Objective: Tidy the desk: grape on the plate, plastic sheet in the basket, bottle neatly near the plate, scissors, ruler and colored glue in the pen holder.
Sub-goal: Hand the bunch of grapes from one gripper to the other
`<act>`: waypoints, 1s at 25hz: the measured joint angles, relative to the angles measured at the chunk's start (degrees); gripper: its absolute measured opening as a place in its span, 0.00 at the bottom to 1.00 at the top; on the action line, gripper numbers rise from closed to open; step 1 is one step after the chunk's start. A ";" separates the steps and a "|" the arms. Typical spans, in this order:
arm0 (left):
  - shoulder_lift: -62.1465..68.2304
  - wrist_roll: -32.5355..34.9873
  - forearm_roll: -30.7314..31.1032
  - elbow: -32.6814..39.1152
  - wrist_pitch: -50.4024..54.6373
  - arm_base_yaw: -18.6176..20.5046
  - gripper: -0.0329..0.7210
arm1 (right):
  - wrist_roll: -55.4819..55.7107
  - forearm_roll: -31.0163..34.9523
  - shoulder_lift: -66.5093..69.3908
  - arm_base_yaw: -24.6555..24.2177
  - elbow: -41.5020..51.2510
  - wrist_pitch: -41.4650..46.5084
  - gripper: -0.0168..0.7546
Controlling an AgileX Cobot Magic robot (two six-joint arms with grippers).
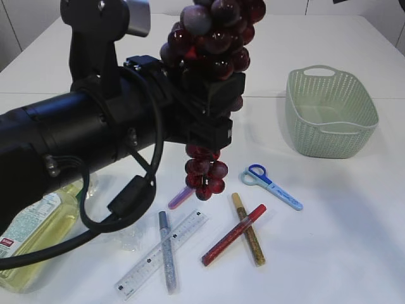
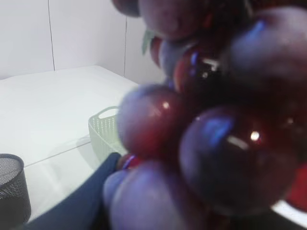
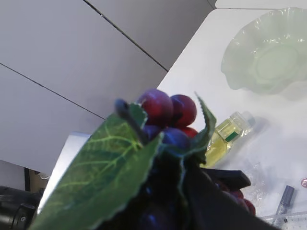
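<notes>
The grape bunch (image 1: 212, 38) hangs in the air above the middle of the desk (image 1: 354, 240), well clear of the scissors (image 1: 272, 187), the ruler (image 1: 161, 253) and the glitter glue tubes (image 1: 234, 234) lying below it. The left claw (image 1: 215, 111) sits about half open around the middle of the bunch, with grapes bulging above and below its fingers. Whether it is truly clamped cannot be told, since the left wrist view is filled with blurred fruit. The right claw (image 3: 182, 191) is narrowly set, and judging by the leaf and berries crowding its camera, it seems to grip the top of the bunch, above the edge of the exterior view.

This looks like a handover between the arms, on the way to the plate (image 3: 240, 72), which lies beyond the bottle (image 3: 225, 139) in the right wrist view.

To do this well, the left claw should press on the stalk or the dense core, not on loose outer berries, which would roll. One arm should let go only once the other's hold is sure. The bunch should then travel high enough to clear the bottle and be lowered into the plate's hollow, not dropped.
</notes>
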 joint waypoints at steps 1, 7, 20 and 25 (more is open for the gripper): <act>0.00 0.00 0.00 0.00 0.00 0.00 0.45 | -0.13 0.09 0.00 0.00 0.00 0.00 0.28; 0.00 0.00 0.03 0.00 0.00 0.00 0.32 | -0.46 -0.11 0.00 0.00 0.00 -0.10 0.28; 0.24 0.00 -0.30 0.00 -0.64 0.00 0.29 | -0.46 -7.54 0.00 0.00 -0.22 -3.37 0.85; 0.35 0.00 -0.52 0.00 -0.64 0.00 0.29 | -0.46 -13.40 0.00 0.00 -0.22 -8.74 0.86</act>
